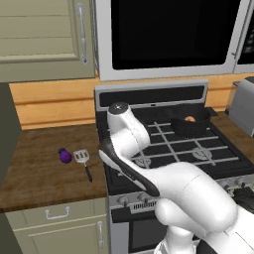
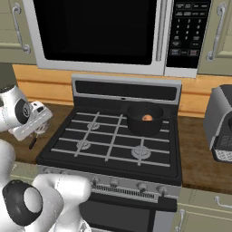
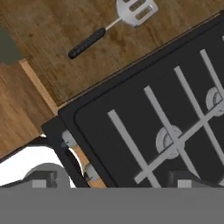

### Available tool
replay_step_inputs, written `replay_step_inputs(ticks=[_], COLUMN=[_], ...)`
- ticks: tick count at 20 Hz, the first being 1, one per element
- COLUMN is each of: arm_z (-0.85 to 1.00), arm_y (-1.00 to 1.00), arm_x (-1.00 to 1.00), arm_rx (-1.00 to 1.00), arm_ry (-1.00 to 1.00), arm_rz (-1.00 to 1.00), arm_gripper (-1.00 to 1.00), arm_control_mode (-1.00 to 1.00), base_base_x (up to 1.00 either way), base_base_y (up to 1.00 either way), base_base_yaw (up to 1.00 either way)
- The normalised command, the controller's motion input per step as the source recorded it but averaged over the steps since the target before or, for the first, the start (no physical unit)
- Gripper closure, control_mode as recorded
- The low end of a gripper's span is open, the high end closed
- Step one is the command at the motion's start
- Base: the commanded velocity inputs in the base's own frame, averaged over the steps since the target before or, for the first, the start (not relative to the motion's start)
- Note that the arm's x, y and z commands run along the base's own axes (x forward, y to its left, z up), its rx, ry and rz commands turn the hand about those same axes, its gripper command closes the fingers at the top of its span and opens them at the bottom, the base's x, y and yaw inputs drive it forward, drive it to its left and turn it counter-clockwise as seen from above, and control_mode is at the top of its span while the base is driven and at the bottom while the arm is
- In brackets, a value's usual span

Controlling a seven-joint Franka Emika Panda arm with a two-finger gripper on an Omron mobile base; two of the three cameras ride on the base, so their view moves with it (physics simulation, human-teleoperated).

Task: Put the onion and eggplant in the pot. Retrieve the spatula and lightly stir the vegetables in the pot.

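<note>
Left base view shows a brown wooden worktop [image 1: 44, 158] beside a black gas stove [image 1: 198, 144]. On it lie the glossy purple eggplant [image 1: 65, 156] and silver slotted spatula [image 1: 82, 159], just apart. An orange-tan onion [image 1: 190, 119] sits inside the black round pot [image 1: 191, 124] on the rear burner. Robot's end effector [image 3: 111, 181] hangs spread wide, empty, above the stove's edge.

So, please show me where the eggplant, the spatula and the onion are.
eggplant [image 1: 65, 156], left base view, on its purple body.
spatula [image 1: 81, 157], left base view, on its slotted silver head.
onion [image 2: 147, 118], right base view, on its orange top, inside the pot.
</note>
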Motion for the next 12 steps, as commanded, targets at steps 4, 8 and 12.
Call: replay_step_inputs(ticks=[4,8,12], arm_z=[-0.14,-0.02,-0.10], arm_y=[1.00,1.00,0.78], arm_x=[0.83,0.92,0.46], arm_rx=[-0.12,-0.01,0.00], arm_ry=[0.24,0.21,0.03], arm_rz=[0.00,-0.03,-0.08], arm_gripper=[-1.00,-1.00,-1.00], arm_control_mode=[-1.00,-1.00,-1.00], base_base_x=[0.00,0.00,0.00], base_base_y=[0.00,0.00,0.00], base_base_yaw=[0.00,0.00,0.00])
